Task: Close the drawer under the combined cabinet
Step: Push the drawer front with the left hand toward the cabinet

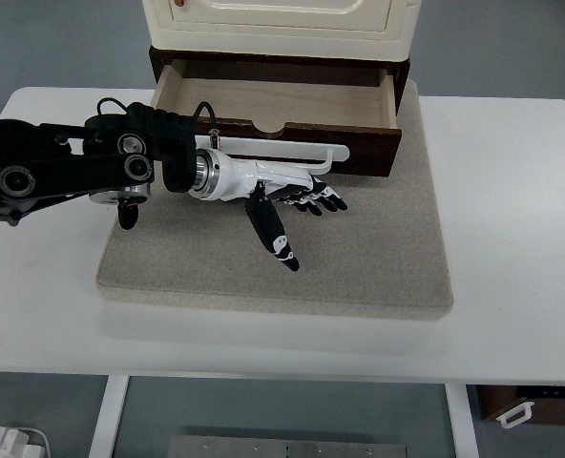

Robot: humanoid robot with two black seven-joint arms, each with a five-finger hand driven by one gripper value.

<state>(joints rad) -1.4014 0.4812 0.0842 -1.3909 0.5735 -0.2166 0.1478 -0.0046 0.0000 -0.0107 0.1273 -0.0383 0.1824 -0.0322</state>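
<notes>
Hand: my left hand (297, 205) comes in from 9 o'clock, laid flat and low over the beige mat (378, 258), fingers (323, 200) stretched out straight toward 3 o'clock, thumb splayed toward 5 o'clock, holding nothing. Drawer (273, 100) sits pulled out at 12 o'clock under the cream cabinet (282, 24), its white handle (282, 149) just beside my knuckles; cannot tell if touching. Mat lies on the white table (512, 239).

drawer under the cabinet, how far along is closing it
Done: nothing yet; the drawer is pulled out from under the cabinet, its empty inside showing. In hand: the left hand sits just in front of the drawer's dark front panel, by the white handle, fingers spread, holding nothing. Left: press the front and push it fully in.
</notes>
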